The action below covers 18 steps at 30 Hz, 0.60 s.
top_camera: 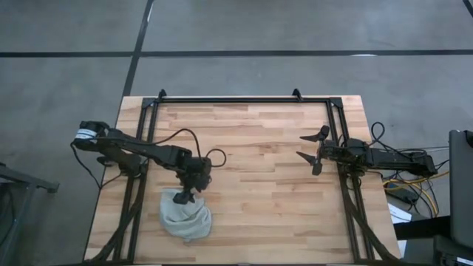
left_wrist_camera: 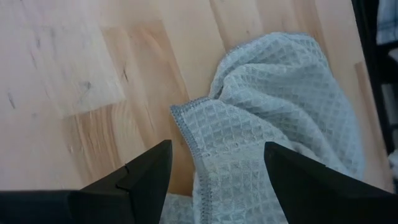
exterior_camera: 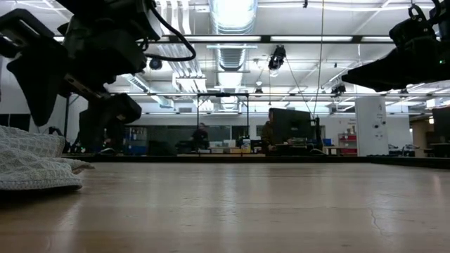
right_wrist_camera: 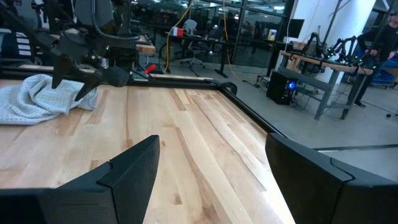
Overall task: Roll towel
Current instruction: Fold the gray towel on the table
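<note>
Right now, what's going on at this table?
The towel lies crumpled, not rolled, near the front left part of the wooden table. The left gripper hovers just over the towel's edge with its fingers open and nothing held; in its wrist view a hemmed corner sits between the fingers. The right gripper waits open over the table's right side, well away from the cloth. Rolling has not begun.

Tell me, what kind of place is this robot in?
Probably a big robotics lab or workshop. Beyond the wooden table there are benches with computers, cables, bright ceiling lights and exposed pipes. A crumpled towel lies on the table.
</note>
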{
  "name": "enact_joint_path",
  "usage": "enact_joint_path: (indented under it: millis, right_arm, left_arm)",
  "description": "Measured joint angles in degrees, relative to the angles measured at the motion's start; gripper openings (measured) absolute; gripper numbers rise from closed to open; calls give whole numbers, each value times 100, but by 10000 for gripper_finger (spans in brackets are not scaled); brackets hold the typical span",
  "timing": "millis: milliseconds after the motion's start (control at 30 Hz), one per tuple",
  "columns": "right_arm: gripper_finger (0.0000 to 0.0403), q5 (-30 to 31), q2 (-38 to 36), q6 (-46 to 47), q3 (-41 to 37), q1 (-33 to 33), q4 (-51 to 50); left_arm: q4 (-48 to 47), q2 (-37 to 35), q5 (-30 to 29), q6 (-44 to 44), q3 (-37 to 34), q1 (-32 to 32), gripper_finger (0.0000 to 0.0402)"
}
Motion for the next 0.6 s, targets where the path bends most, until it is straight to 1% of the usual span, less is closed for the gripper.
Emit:
enact_joint_path:
  millis: [167,367,500,600]
  right_arm:
    - [288,0,0,0,0,1,-2]
    - [288,0,1,0,0,0,-2]
    - [288,-1,-1,0,0,0,-2]
    - [288,0,-1,1,0,0,-2]
  left_arm:
    - [255,-3,-24,-940,3,0,259]
    - [384,-4,-44,-1798,4,-24,259]
    - [387,-5,-8,-2300,2,-42,259]
    - [371,-7,5,-2409,2,-44,259]
